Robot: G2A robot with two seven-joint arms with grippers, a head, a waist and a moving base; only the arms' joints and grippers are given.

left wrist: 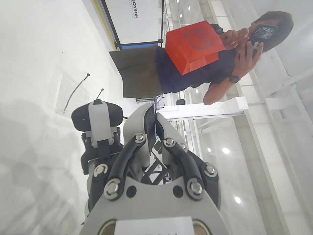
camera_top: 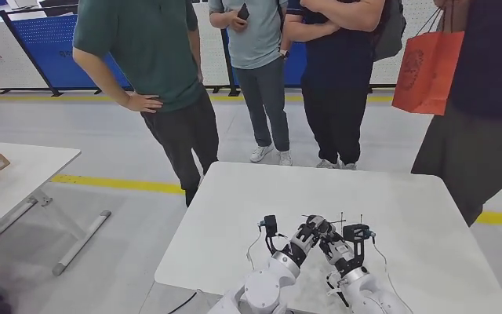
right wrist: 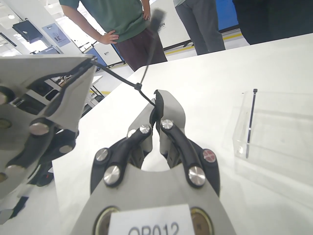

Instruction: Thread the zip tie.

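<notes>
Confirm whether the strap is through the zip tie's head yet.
Threaded, it appears: the strap leaves the shut fingers of the right gripper, enters the head and runs out beyond; the left gripper holds the other side.

Table (camera_top: 235, 212): bare white surface runs wide toward the far edge and out to both sides of the arms, so passage is available there.

Obstruction one: the left gripper (right wrist: 91, 62) and right gripper (right wrist: 156, 100) stand near each other above the near middle of the table. Both are clamped on the zip tie (right wrist: 122, 79). Its strap spans the gap between them and bars any pass through, and its loose end rises above the head.

Obstruction two: a clear tray (right wrist: 276, 133) rests on the table beside the right gripper, apart from it. A spare tie (right wrist: 251, 121) lies along one wall. A bare strip of table separates tray and gripper.
</notes>
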